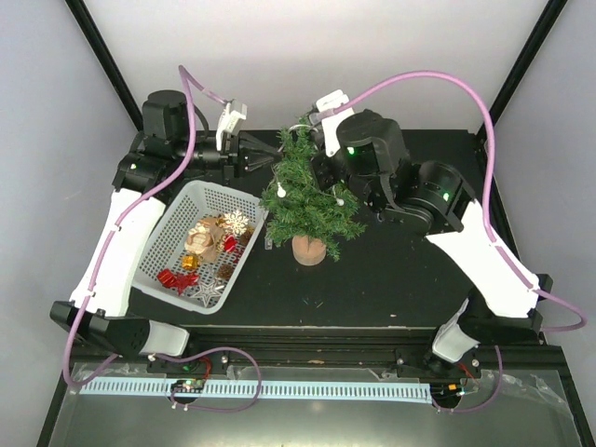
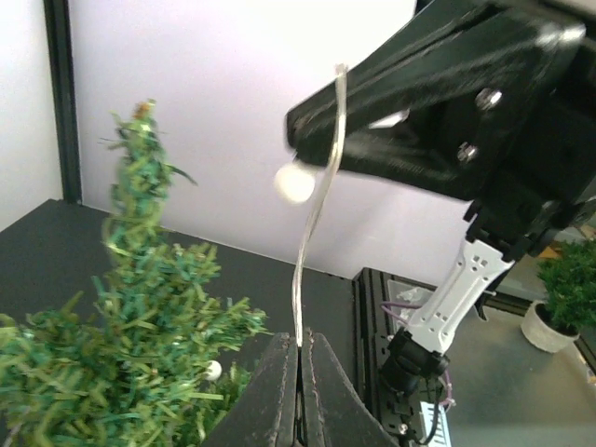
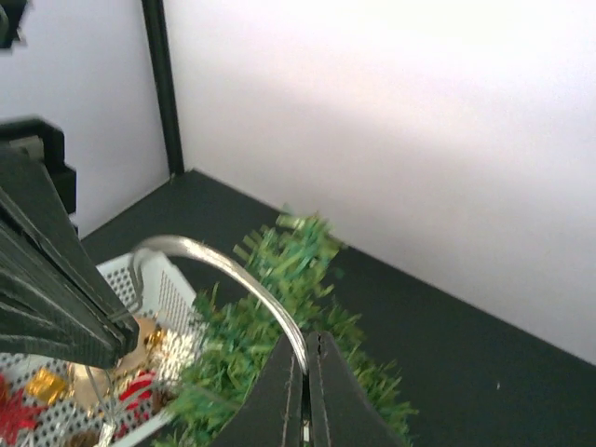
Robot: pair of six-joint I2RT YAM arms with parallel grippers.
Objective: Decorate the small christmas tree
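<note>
The small christmas tree (image 1: 307, 200) stands upright mid-table on its tan round base (image 1: 309, 250). A clear light string with small white bulbs (image 1: 280, 191) hangs over its branches. My left gripper (image 1: 273, 152) sits just left of the treetop, and my right gripper (image 1: 315, 130) just right of it. In the left wrist view my left gripper (image 2: 300, 358) is shut on the light string (image 2: 305, 270), which rises past a white bulb (image 2: 296, 182) to the right gripper's fingers (image 2: 372, 121). In the right wrist view my right gripper (image 3: 305, 368) is shut on the light string (image 3: 223, 270) arching above the tree (image 3: 279, 317).
A white perforated basket (image 1: 200, 191) left of the tree holds red bows, gold boxes, a silver star and a snowflake. The black table ends at rails at the front (image 1: 484, 177). A small potted plant (image 2: 568, 289) stands beyond the table.
</note>
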